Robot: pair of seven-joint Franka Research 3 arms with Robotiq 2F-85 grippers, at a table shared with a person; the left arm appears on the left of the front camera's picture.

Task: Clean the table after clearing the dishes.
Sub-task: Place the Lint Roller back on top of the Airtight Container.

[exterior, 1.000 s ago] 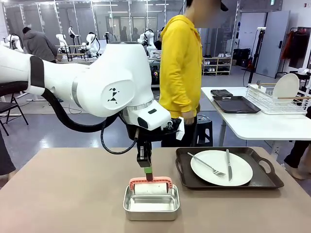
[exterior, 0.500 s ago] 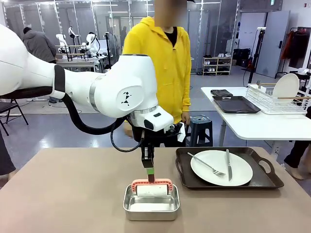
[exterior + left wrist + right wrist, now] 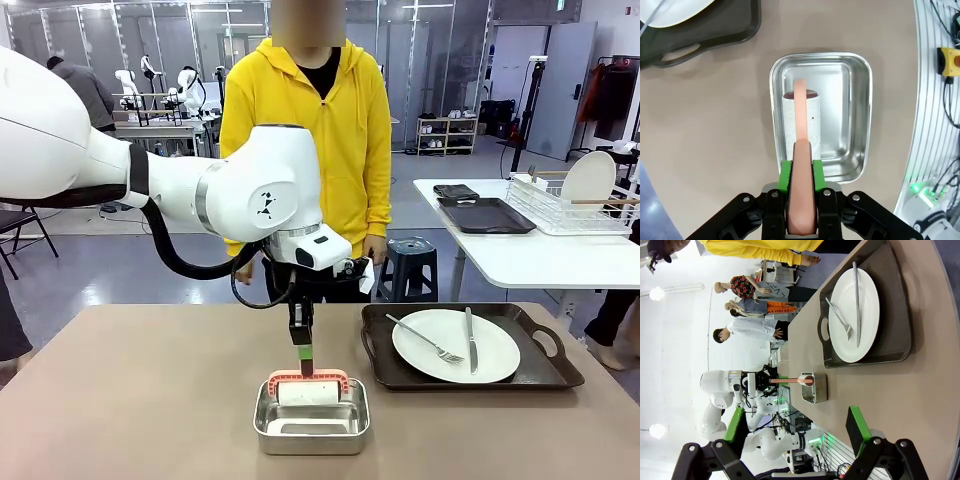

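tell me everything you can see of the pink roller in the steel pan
The roller is a white, speckled cylinder in a salmon-pink frame that arches over it and runs into a straight pink handle, plastic by its look. The handle stands upright, clamped between the green pads of the left gripper. The roll lies level inside the steel pan, toward its far side; whether it touches the floor is unclear.

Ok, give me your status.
Left pincer shut on roller, roller in steel pan. Right pincer open. Plate, fork, knife on tray, uncleared on table.
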